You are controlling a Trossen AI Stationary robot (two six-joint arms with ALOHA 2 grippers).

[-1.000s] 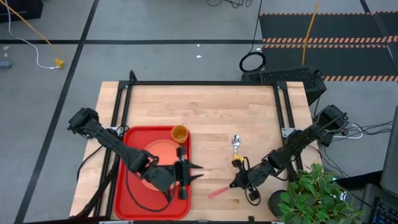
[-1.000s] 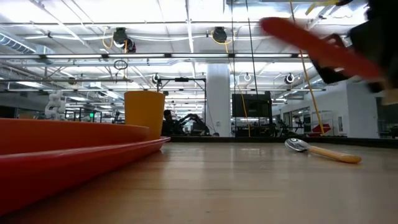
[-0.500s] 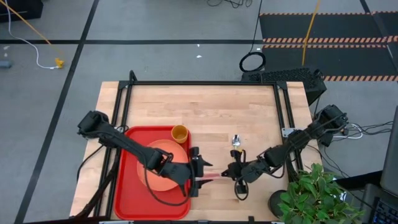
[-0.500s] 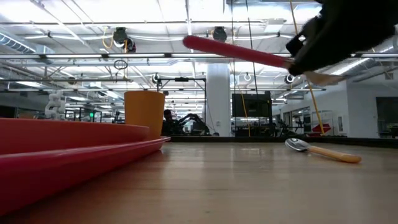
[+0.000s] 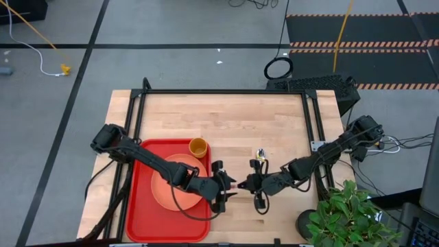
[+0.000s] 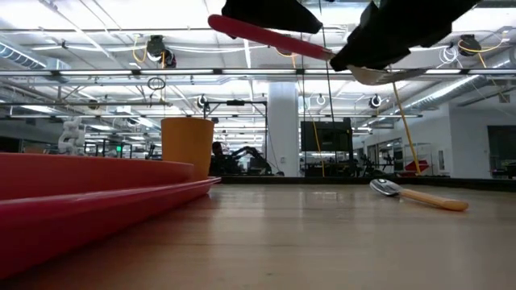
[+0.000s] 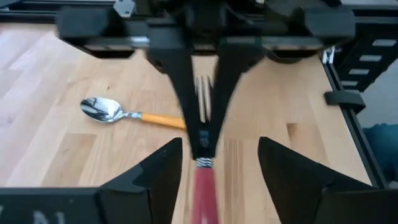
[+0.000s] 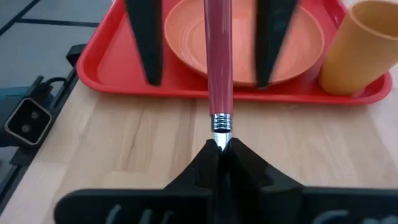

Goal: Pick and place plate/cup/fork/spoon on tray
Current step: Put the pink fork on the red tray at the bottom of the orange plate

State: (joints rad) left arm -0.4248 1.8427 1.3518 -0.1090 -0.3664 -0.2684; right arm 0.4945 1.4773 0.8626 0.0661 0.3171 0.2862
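The fork (image 5: 239, 185) with its pinkish-red handle (image 8: 217, 62) hangs above the table just right of the red tray (image 5: 147, 213). My right gripper (image 5: 251, 184) is shut on it. My left gripper (image 5: 226, 186) is open, and its two fingers (image 8: 146, 43) stand on either side of the handle without touching it. The salmon plate (image 5: 171, 182) and the yellow-orange cup (image 5: 198, 147) rest inside the tray. The orange-handled spoon (image 7: 124, 113) lies flat on the wood behind my right gripper. My right gripper pinches the fork's metal neck (image 8: 221, 127), just past the handle's end, between its two fingers. The fingers come slanting down from the table's right and lie along the fork. The fork is lifted clear, and its handle (image 6: 266, 36) points toward the table's left, its free end a little higher.
Black frame rails (image 5: 312, 123) run along the table's left, right and far sides. A green plant (image 5: 346, 213) stands at the near right corner. Bare wood (image 5: 226, 123) lies between the tray and the far rail.
My right gripper has carried the fork up and toward the table's left and far side, toward the tray. The fork is still only gently slanted. My left gripper has moved right from over the plate, and its open fingers now flank the handle.
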